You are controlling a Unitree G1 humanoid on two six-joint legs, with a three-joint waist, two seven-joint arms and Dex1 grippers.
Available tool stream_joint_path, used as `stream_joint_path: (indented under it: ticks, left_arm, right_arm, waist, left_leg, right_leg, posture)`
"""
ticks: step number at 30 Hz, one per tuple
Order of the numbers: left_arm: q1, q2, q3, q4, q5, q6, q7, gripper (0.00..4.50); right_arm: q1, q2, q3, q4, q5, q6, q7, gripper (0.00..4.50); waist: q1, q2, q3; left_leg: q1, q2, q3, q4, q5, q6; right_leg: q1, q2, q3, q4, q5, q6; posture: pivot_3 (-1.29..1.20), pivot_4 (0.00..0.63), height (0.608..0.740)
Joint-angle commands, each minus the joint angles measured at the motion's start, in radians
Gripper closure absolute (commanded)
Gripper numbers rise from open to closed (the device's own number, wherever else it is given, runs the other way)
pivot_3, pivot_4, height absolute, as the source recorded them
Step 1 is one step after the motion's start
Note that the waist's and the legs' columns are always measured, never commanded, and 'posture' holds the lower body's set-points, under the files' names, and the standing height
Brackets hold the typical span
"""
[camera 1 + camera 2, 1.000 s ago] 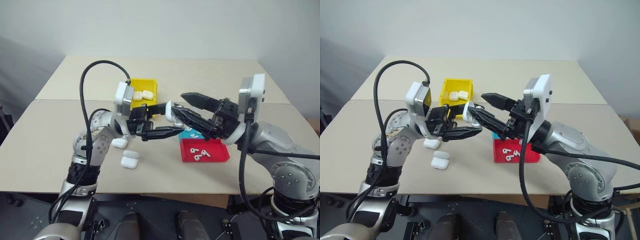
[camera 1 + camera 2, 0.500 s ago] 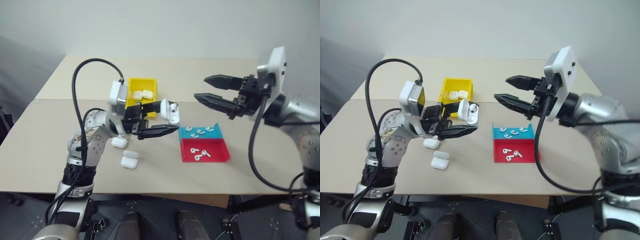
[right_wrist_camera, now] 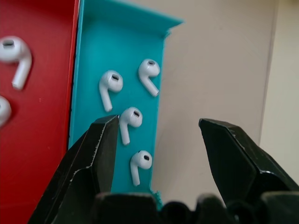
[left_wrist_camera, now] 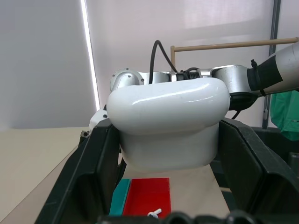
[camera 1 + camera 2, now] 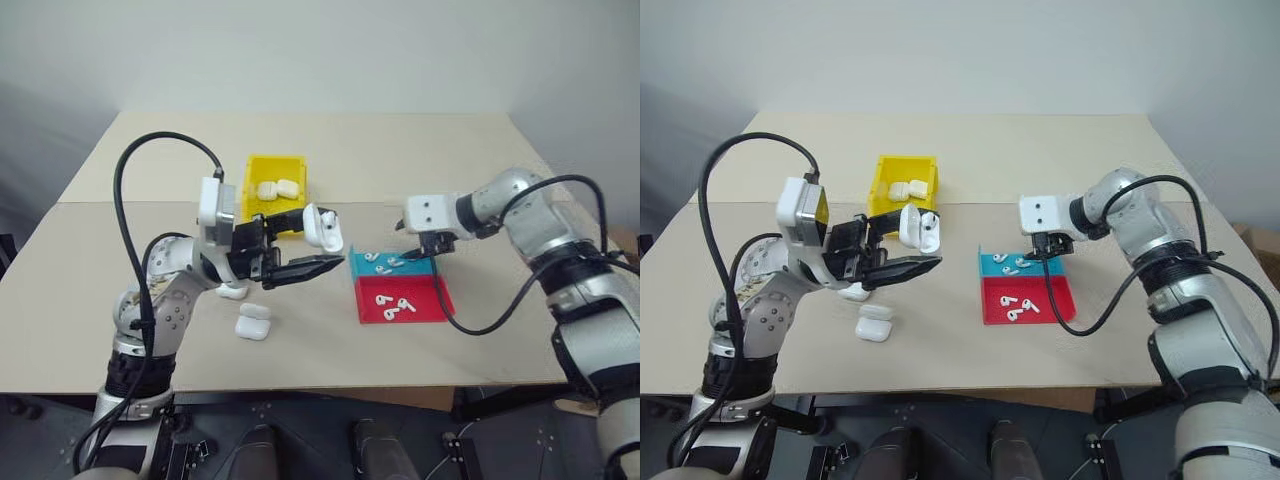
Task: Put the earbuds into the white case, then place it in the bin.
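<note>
My left gripper (image 5: 322, 248) is shut on a white case (image 5: 321, 228) and holds it above the table, left of the trays. Its lid looks flipped open. The same case (image 4: 168, 126) sits between the black fingers (image 4: 88, 177) in the left wrist view. My right gripper (image 5: 420, 252) is open and points down over the cyan tray (image 5: 372, 268). In the right wrist view several earbuds (image 3: 131, 117) lie in that tray under and between the spread fingers (image 3: 100, 149). The yellow bin (image 5: 275, 160) stands behind the left gripper.
Two closed white cases (image 5: 278, 188) lie inside the bin. Two others (image 5: 252, 322) rest on the table below the left arm. A red tray (image 5: 425, 300) with earbuds (image 5: 395, 303) adjoins the cyan one on the near side.
My right arm left the case in the left gripper, swung out to the right and came down over the cyan tray. The left gripper kept its hold on the case.
</note>
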Motion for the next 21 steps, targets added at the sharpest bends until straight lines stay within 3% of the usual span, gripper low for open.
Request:
stream_joint_path:
  ticks: [1,4,21]
  left_arm:
    - [0.005,0.018,0.028,-0.056,-0.022,-0.005,0.021,1.65]
    - [0.008,0.024,0.03,-0.06,-0.025,-0.009,0.032,1.65]
    - [0.043,0.059,0.045,-0.11,-0.039,-0.013,0.071,1.65]
  right_arm:
    - [-0.08,0.051,0.002,0.156,-0.062,-0.102,0.016,1.63]
    - [-0.115,0.087,0.013,0.251,-0.124,-0.143,-0.032,2.47]
    - [-0.135,0.179,-0.008,0.399,-0.245,-0.182,-0.138,2.47]
  waist:
    - [0.0,0.0,0.0]
    - [0.0,0.0,0.0]
    - [-0.004,0.001,0.0]
  left_leg:
    - [0.0,0.0,0.0,0.0,0.0,0.0]
    - [0.0,0.0,0.0,0.0,0.0,0.0]
    - [0.003,0.0,0.0,0.0,0.0,0.0]
  right_leg:
    - [0.0,0.0,0.0,0.0,0.0,0.0]
    - [0.0,0.0,0.0,0.001,0.001,-0.002]
    - [0.001,0.0,0.0,0.004,0.001,-0.002]
  posture:
    - [0.0,0.15,0.74]
    - [0.0,0.15,0.74]
    - [0.0,0.15,0.74]
